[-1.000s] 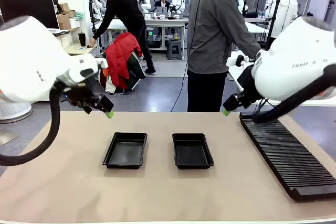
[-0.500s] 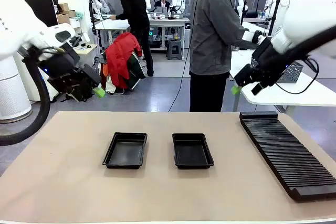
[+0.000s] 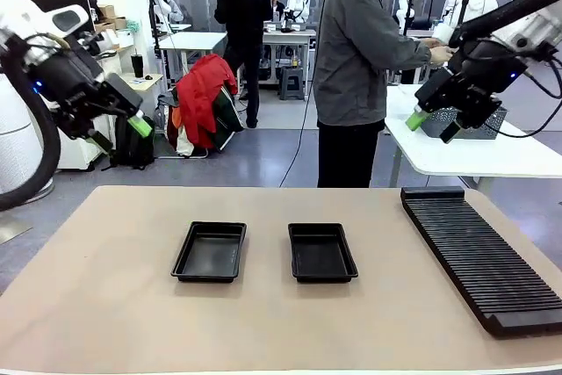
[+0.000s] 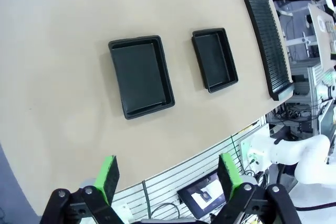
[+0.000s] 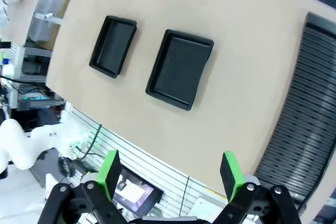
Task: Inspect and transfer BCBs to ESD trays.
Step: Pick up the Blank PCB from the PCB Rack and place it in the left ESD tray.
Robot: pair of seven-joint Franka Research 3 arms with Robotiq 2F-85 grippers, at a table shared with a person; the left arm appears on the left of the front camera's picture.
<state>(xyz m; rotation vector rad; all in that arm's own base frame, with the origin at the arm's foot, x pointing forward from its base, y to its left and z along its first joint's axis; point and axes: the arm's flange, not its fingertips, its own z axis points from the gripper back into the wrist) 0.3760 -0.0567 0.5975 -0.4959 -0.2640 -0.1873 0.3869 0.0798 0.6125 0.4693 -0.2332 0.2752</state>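
Both arms held high, both grippers open.
The left gripper [image 3: 120, 132] hangs at the far left of the scene, its fingers pointing down and toward the right. The right gripper [image 3: 433, 126] hangs at the far right, its fingers pointing down and toward the left. In each wrist view the green pads [image 4: 107, 176] stand wide apart.

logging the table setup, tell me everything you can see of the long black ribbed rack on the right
The long black ribbed rack is a narrow, matte, plastic-looking slab. Its top is crossed by many close parallel ridges and slots, with a plain bar at each end. It lies flat on the right side of the tan table, running from near the far edge towards the near right corner at a slight angle. Only the table touches it; the nearer shallow black tray sits apart to its left.
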